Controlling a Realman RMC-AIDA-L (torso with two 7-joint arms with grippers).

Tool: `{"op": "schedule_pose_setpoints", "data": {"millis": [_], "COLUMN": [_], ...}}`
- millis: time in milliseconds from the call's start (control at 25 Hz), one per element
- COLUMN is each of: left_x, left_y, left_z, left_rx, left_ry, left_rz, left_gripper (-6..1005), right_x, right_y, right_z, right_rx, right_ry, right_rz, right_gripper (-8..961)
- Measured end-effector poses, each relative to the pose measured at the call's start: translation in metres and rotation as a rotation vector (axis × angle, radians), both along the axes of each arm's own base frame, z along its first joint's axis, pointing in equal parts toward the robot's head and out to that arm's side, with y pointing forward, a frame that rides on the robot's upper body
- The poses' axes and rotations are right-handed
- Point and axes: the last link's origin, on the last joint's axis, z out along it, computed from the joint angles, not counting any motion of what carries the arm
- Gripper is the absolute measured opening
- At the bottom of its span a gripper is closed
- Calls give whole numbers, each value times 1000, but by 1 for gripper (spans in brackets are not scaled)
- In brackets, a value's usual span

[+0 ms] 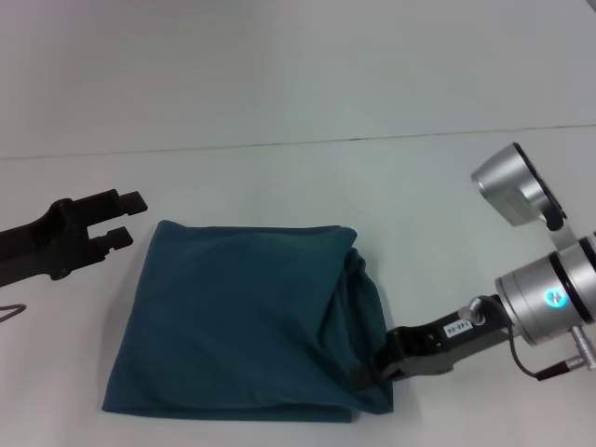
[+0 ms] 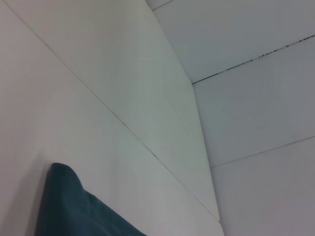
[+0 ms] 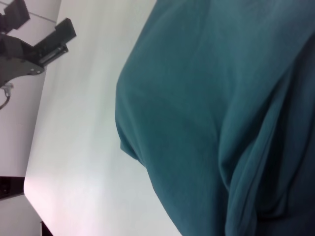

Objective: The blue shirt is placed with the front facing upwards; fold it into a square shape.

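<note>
The blue shirt [image 1: 242,317] lies folded into a rough square on the white table [image 1: 279,177], with no lettering showing. Its right side is bunched into loose folds that run down to the near right corner. My right gripper [image 1: 375,370] is at that corner, shut on the cloth's edge. Much of the right wrist view is filled by the blue shirt [image 3: 211,113] seen close up. My left gripper [image 1: 128,220] hovers open just off the shirt's far left corner, touching nothing. One corner of the blue shirt [image 2: 74,209] shows in the left wrist view.
A thin wire loop [image 1: 11,311] hangs from the left arm. The table's back edge [image 1: 372,140] runs behind the shirt. In the right wrist view the left gripper [image 3: 42,42] shows farther off.
</note>
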Motion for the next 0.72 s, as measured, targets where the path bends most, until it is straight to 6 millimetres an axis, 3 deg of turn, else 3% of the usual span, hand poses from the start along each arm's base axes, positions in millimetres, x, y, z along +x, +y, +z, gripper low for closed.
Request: {"op": "schedule_pose_setpoints", "data": {"millis": [720], "left_x": [2], "left_y": [1], "left_z": [-4], "left_rx": [-6], "left_ry": [-11], "left_rz": [-2], "left_gripper": [691], "right_x": [23], "right_y": [-12], "right_z": [8], "right_rx": [0], "right_ry": [-13], "right_rz": [-67], "right_gripper": [17]}}
